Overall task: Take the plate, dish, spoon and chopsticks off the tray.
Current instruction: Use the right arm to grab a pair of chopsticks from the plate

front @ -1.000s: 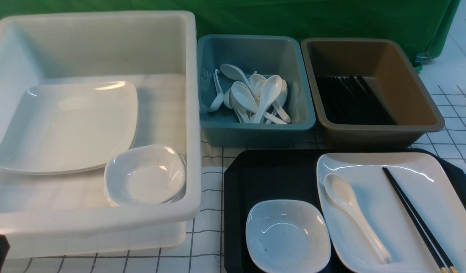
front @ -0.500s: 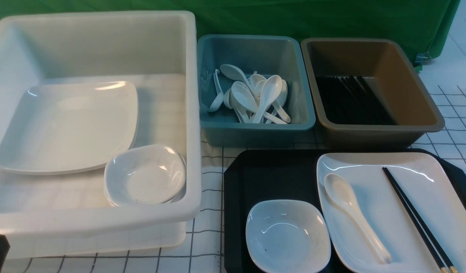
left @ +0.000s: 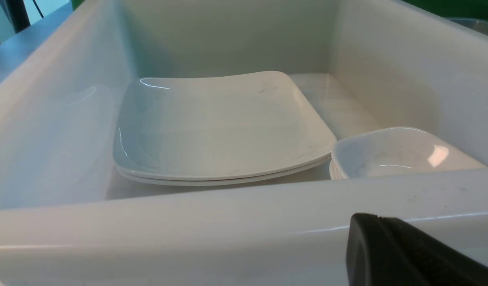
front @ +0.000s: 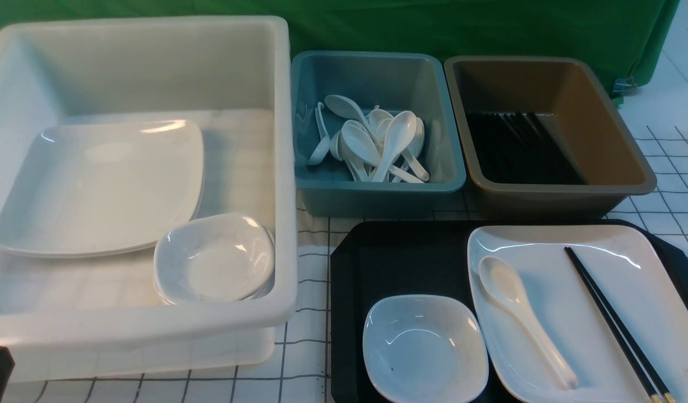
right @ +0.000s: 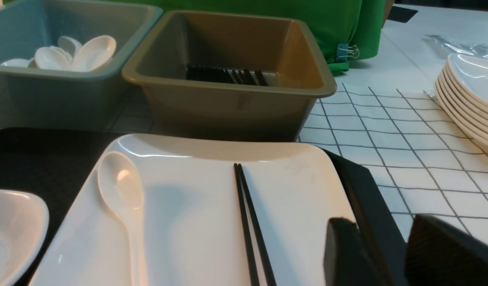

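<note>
While spoon, chopsticks lie on plate, spoons in teal bin; left pincer together, right pincer apart

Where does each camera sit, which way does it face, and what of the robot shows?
Front: between the arms, facing forward over white bin, teal bin, brown bin, tray; left gripper's tip shows at the lower left edge.
Left wrist: outside the white bin's near wall, looking in at stacked plates; both left fingers show, closed together.
Right wrist: near the tray's right edge, facing across plate toward brown bin; open right gripper shows.
Shared: front and right wrist both show spoon and chopsticks on the plate.
</note>
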### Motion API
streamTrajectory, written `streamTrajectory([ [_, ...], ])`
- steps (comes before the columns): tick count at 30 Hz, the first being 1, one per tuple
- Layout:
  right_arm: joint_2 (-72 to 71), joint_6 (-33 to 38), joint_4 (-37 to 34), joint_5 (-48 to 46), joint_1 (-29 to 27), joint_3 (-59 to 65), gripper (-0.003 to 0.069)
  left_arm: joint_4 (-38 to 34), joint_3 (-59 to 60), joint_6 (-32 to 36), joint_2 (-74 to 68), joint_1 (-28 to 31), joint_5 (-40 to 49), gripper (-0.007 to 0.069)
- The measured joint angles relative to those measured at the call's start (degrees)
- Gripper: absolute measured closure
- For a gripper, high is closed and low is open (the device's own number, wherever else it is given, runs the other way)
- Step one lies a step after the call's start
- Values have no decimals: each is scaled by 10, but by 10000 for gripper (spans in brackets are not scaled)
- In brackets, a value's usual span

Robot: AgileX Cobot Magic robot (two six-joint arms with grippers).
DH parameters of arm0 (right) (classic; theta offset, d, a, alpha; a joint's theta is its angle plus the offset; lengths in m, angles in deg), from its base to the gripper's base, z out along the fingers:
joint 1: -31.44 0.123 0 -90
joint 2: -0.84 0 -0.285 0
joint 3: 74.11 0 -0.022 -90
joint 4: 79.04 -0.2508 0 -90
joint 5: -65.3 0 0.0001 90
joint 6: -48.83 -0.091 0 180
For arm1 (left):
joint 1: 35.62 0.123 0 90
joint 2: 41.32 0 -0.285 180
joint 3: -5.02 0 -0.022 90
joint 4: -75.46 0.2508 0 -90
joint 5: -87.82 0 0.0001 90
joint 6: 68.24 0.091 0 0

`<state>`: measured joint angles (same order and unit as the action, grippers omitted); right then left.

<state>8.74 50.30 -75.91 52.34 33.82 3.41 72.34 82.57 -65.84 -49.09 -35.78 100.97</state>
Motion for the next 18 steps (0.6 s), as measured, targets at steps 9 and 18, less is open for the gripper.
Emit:
streamTrajectory([
  [9,0,-62,-39,17,0,0,414,0,0,0,0,0,0,605],
  [18,0,-349,-146,58,0,0,414,0,0,0,0,0,0,605],
])
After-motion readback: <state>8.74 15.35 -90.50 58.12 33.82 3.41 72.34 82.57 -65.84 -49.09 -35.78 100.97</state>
